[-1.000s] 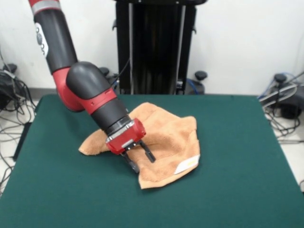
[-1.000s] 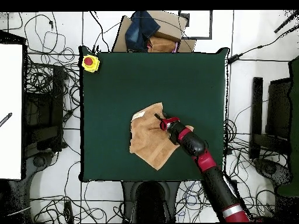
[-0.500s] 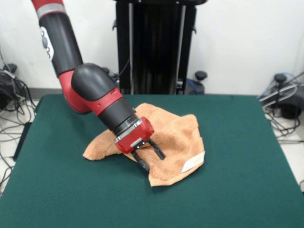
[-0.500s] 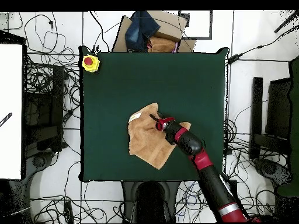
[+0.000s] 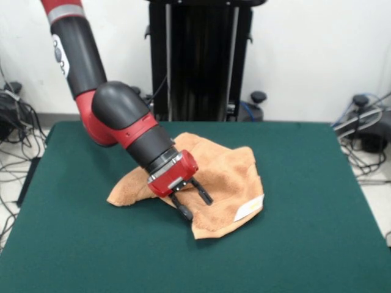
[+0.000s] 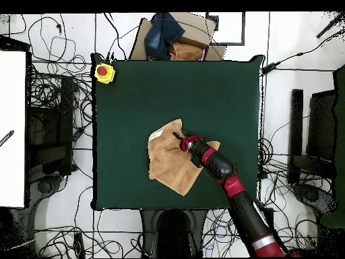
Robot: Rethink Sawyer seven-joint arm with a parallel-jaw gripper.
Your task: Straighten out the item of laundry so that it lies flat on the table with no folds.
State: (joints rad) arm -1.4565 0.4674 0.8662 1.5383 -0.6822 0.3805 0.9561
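Observation:
The peach-orange towel (image 5: 225, 174) lies rumpled and folded over near the middle of the dark green table (image 5: 305, 244). Its white label (image 5: 247, 209) shows at the near right corner. My gripper (image 5: 195, 206) is open, with its black fingers spread and the tips down on the towel's near edge. The red and black arm comes in from the upper left and hides part of the towel's left side. In the overhead view the towel (image 6: 168, 165) lies a little below the table's (image 6: 135, 94) middle, with the gripper (image 6: 179, 139) at its upper right edge.
A yellow box with a red button (image 6: 103, 71) sits at the table's top left corner in the overhead view. A black pedestal (image 5: 198, 58) stands behind the table. Cables and stands lie on the floor around the table.
Between one second and half a second ago the gripper slid to the right in the front view, dragging the towel with it. Since then nothing has visibly moved.

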